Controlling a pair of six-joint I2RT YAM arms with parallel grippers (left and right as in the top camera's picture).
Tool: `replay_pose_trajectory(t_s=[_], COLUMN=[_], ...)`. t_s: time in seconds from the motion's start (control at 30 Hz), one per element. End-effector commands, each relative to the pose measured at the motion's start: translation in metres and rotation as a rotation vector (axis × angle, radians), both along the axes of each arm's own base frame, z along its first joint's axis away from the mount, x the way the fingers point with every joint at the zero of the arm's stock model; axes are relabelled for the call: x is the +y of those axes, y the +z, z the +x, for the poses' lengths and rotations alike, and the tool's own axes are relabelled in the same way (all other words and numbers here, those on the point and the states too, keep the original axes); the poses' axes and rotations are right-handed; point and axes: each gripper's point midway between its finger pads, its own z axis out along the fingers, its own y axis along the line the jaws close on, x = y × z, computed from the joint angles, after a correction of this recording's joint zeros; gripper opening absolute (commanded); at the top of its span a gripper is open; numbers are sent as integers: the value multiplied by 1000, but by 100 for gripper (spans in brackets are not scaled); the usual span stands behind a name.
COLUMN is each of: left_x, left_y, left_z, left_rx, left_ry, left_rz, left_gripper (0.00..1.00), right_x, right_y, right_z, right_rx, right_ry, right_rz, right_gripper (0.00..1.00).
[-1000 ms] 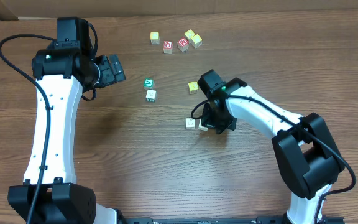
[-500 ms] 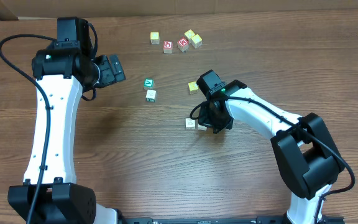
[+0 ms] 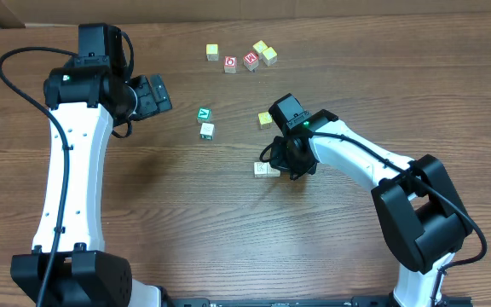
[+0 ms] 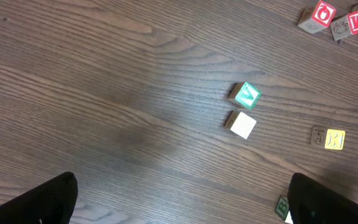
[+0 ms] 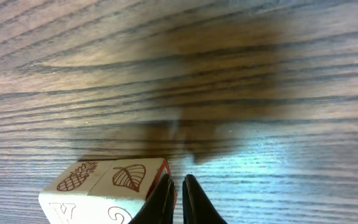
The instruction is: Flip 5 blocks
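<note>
Wood-grain table (image 4: 104,93): right fingers (image 5: 162,202) pressed together beside leaf-and-pineapple block (image 5: 114,178); left fingers (image 4: 39,202) spread above bare table.

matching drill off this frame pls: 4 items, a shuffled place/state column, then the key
Items
1. green block
2. leaf block
3. left gripper
4. O block

Place or state
A. jaws open, nothing between them
B. in the far cluster, next to the red M block
C. right beside the right gripper
D. next to a plain pale block

Pairs: 1-D, 2-C, 3-A, 4-B
</note>
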Motion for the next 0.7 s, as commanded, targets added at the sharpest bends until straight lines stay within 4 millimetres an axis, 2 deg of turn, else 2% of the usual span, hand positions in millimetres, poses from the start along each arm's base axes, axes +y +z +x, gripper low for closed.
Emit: replay_pose_trajectory(t_s=[0.0, 0.33, 0.43, 0.53, 0.67], left_x=[1, 1, 1, 1, 1], left_y=[7, 7, 7, 7, 7], left_z=[5, 6, 6, 6, 5], left_rx=[-22, -23, -23, -23, -22], left_ry=[20, 20, 20, 20, 20], left_rz=[4, 4, 4, 4, 4], left_gripper=[100, 99, 100, 100, 99], right_x=[4, 4, 0, -3, -3], right_y=[13, 13, 14, 20, 34], right_z=[3, 2, 5, 14, 34], right_rx=[-47, -48, -68, -96, -148], right_ry=[60, 88, 148, 198, 177], right_rz=[22, 19, 2, 1, 22], right_gripper=[10, 15, 19, 23, 25])
